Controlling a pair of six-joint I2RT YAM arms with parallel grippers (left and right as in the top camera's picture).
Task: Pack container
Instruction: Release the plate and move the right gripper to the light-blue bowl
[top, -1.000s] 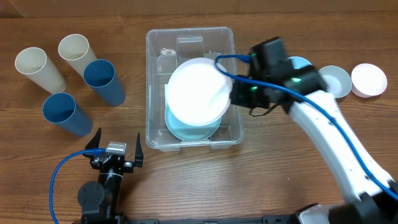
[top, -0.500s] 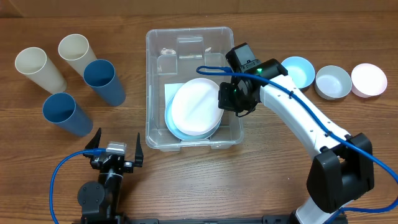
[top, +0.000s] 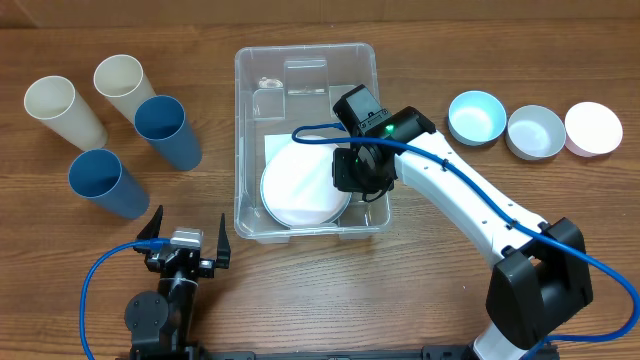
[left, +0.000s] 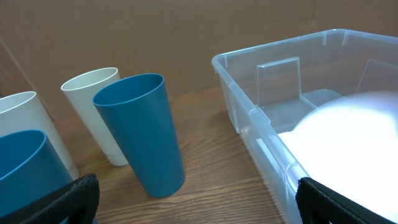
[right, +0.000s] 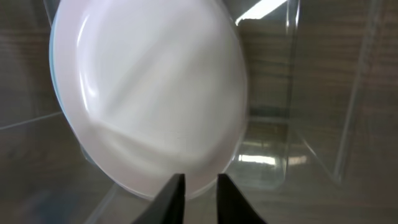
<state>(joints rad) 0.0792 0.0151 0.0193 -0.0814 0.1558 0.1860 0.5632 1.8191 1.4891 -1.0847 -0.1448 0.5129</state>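
Note:
The clear container (top: 305, 50) stands at the table's middle. A white plate (top: 300, 185) lies nearly flat in its near half, and a light blue rim peeks out from under it. My right gripper (top: 345, 172) is inside the container at the plate's right edge. In the right wrist view its fingers (right: 200, 186) are slightly open at the rim of the white plate (right: 149, 93), with the container wall (right: 323, 124) behind. My left gripper (top: 186, 238) is open and empty near the front edge. In the left wrist view the fingers (left: 199, 199) are wide apart, with the container (left: 249, 112) to the right.
Two cream cups (top: 62, 110) (top: 122, 82) and two blue cups (top: 168, 130) (top: 105, 182) stand left of the container. A light blue bowl (top: 476, 116), a white bowl (top: 534, 131) and a pink bowl (top: 592, 127) sit in a row at the right.
My right gripper has moved left and down into the container with the white plate. The plate has gone from tilted above the bin to nearly flat inside it. The left arm has not moved.

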